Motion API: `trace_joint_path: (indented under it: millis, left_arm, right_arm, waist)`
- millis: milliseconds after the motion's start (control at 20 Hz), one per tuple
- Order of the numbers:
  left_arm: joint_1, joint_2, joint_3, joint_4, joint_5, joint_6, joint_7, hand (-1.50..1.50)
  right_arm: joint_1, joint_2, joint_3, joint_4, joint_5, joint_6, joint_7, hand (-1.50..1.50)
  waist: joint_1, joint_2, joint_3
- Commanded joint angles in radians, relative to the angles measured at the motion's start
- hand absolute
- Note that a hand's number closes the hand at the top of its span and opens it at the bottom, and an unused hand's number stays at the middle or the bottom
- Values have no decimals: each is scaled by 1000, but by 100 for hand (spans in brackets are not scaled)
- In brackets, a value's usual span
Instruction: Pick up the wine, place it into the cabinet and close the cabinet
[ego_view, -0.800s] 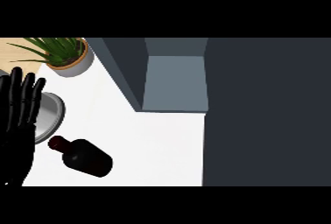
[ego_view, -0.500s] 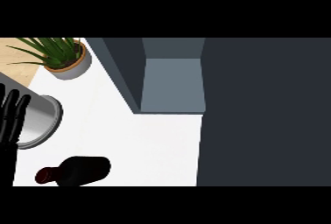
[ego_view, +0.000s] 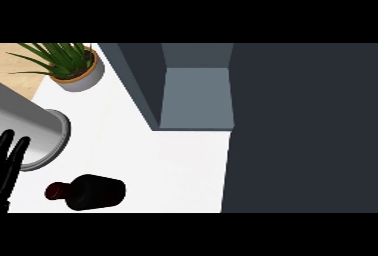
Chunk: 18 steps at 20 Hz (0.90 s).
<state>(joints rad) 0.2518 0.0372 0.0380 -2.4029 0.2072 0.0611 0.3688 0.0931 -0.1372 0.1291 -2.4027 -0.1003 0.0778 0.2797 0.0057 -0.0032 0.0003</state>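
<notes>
The wine bottle (ego_view: 94, 192) is dark, almost black, with a reddish neck. It lies on its side on the white counter (ego_view: 162, 165) at the lower left, neck pointing left. Only the straight fingers of my left hand (ego_view: 10, 159) show at the left edge; the hand is open, just left of the bottle and apart from it. The cabinet (ego_view: 196, 98) stands open at the top centre, its grey-blue inside bare. My right hand shows nowhere.
A shiny metal pot (ego_view: 35, 134) stands at the left edge, right beside my left hand. A potted green plant (ego_view: 72, 69) sits at the top left. A dark panel (ego_view: 303, 127) covers the whole right side.
The bottle has turned so its neck points left, and it now lies lower in the view. My left hand has drawn back to the left edge, so only its fingers show.
</notes>
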Motion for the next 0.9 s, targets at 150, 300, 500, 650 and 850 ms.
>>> trace_joint_path:
  millis: [150,300,500,650,850]
  left_arm:
    - [7,-3,-39,-213,-23,94,193,-150]
    - [-34,-22,-107,-154,-120,151,192,-150]
    - [-112,60,-34,-260,-63,177,371,-150]
    - [-50,39,-68,-245,-72,159,342,-150]
    - [-236,44,-48,-123,-127,227,372,-150]
  right_arm:
    - [-80,-28,-39,-168,-67,-50,240,-150]
    - [-152,-35,-9,-172,-39,-77,327,-150]
    - [-255,-35,-23,-173,-39,-126,405,-150]
    - [-283,-57,-46,-224,-58,-141,494,-150]
    - [-374,-83,-109,-207,-105,-151,559,-150]
  waist:
    - [-2,-1,0]
    - [-5,1,0]
    - [0,-2,0]
    - [0,-3,-1]
    - [-11,0,0]
